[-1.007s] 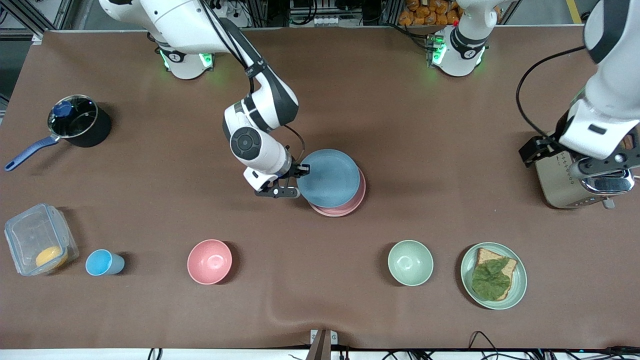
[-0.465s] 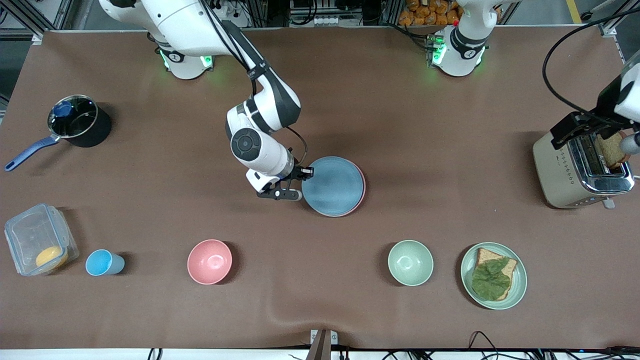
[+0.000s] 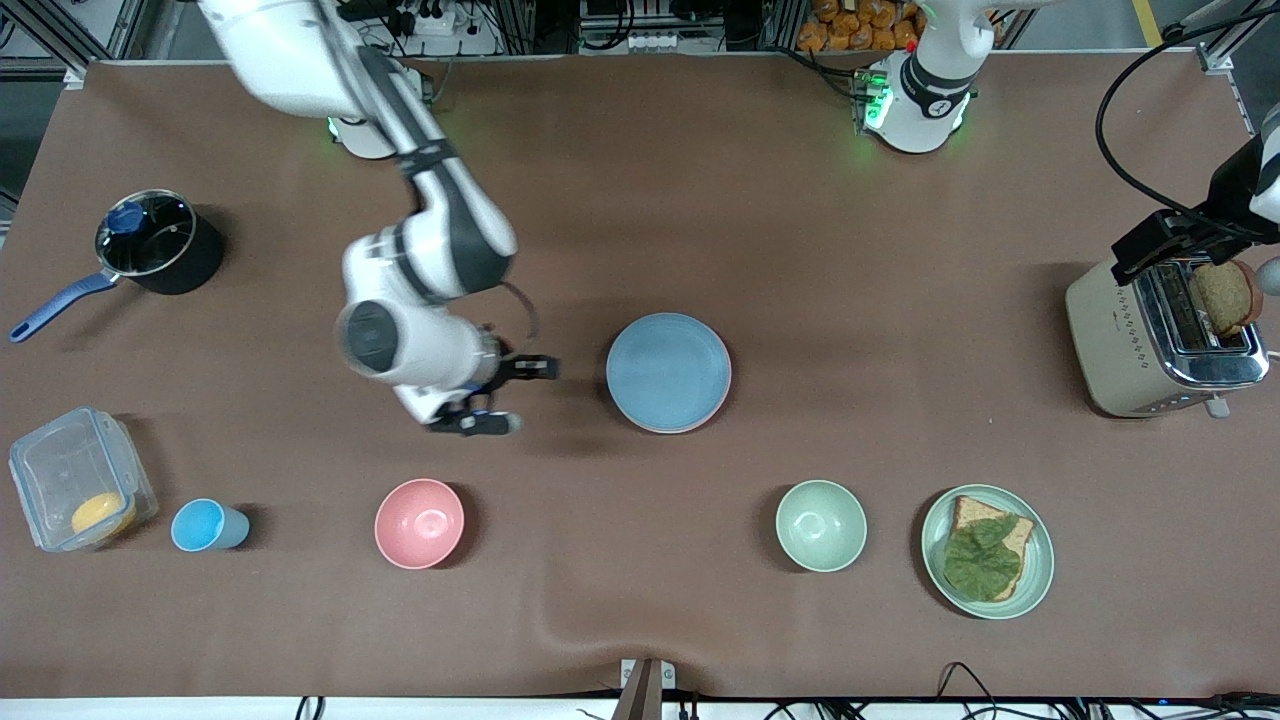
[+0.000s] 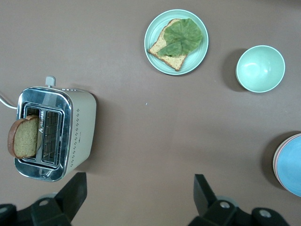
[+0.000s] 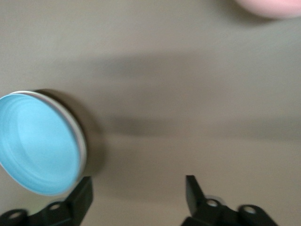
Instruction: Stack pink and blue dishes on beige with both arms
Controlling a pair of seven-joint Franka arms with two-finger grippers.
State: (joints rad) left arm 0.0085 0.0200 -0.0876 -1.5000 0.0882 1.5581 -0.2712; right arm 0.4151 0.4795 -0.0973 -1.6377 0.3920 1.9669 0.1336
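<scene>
Counted on the brown table (image 3: 640,200): one stack of plates near the middle, with one light blue plate (image 3: 668,370) on top and one pink plate (image 3: 722,400) directly beneath, showing only as a thin rim toward the left arm's end. Cannot tell the beige plate apart under those two. Nearer the front camera, in a row: one clear container (image 3: 78,490) holding one yellow lump, one small blue cup (image 3: 205,526), one pink bowl (image 3: 419,523), one green bowl (image 3: 821,525) and one green plate (image 3: 1040,560) carrying one slice of bread with one leaf. Farther back at the right arm's end, one dark saucepan (image 3: 155,243) with a blue handle. At the left arm's end, one toaster (image 3: 1160,340) with one slice of bread (image 3: 1225,297) sticking out. Two grippers, both with jaws apart and nothing between them. Right gripper (image 3: 505,395) low over bare table between the plate stack and the pink bowl, clear of the blue plate. Left gripper (image 4: 138,193) raised high over bare table beside the toaster, well apart from the stack.
</scene>
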